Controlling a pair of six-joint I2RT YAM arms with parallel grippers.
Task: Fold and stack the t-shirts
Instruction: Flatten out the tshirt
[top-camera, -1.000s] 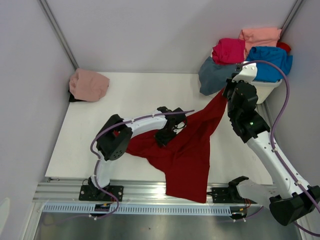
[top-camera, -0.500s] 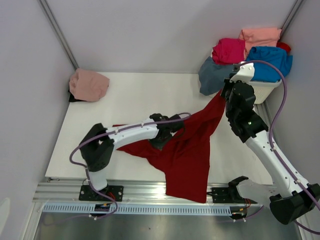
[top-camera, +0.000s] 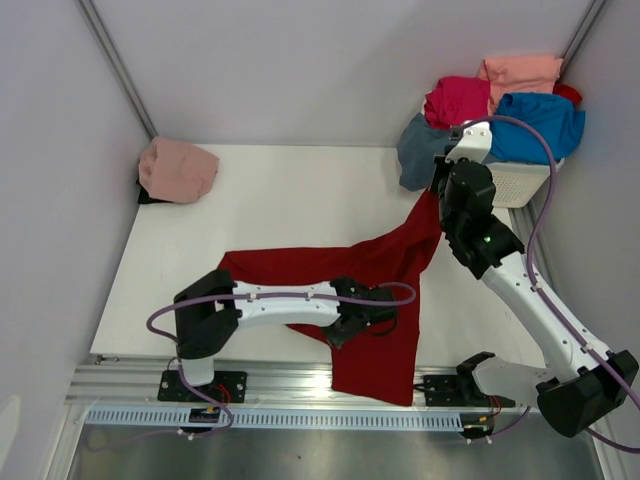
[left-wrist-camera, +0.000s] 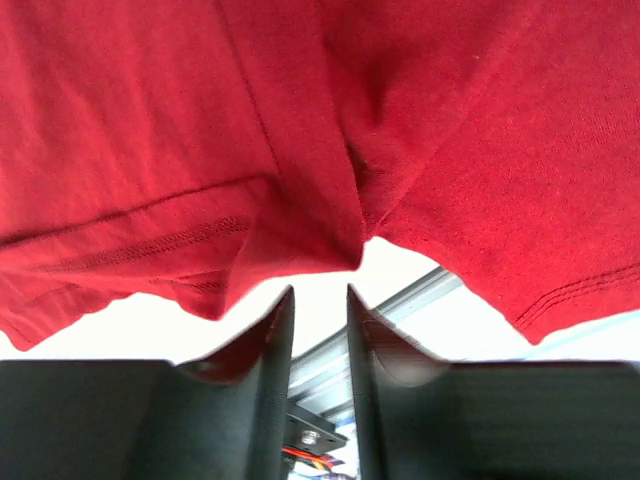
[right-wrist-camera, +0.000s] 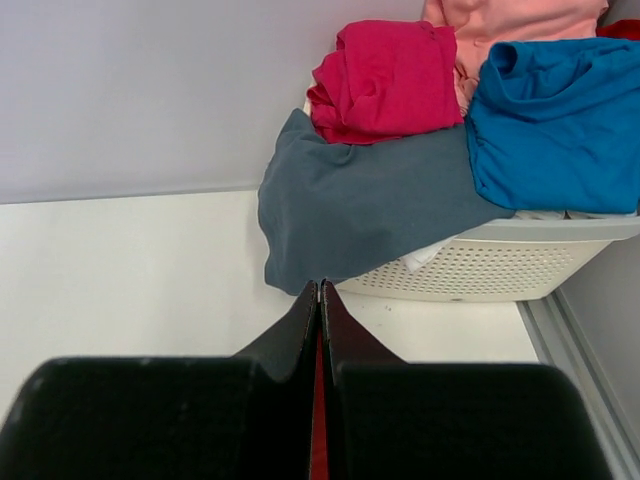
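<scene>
From above, the dark red t-shirt (top-camera: 380, 290) lies spread over the middle of the white counter (top-camera: 280, 200), and its lower part hangs over the near edge above the aluminium rail (top-camera: 300, 385). The left arm lies low along that edge, with the left fingers (top-camera: 366, 313) over the cloth. The right fingers (top-camera: 438, 192) hold the shirt's far tip raised beside the white basket (top-camera: 525, 182) in the far right corner. A slate t-shirt (top-camera: 428, 152) droops over the basket's rim, with magenta (top-camera: 458, 100), salmon (top-camera: 520, 70) and blue (top-camera: 540, 122) t-shirts piled in the basket. A dusty pink t-shirt (top-camera: 178, 168) sits bundled in the far left corner. Pale grey walls close the counter in on three sides.

The left wrist view shows what the overhead hides: the left fingers (left-wrist-camera: 281, 318) stand a narrow gap apart with nothing between them. Red folds and a stitched hem lie just beyond their tips, and white counter and rail show through the gap.

The right wrist view shows the right fingers (right-wrist-camera: 308, 315) pressed together on a thin strip of red cloth, with the basket's perforated wall (right-wrist-camera: 480, 270) straight ahead.
</scene>
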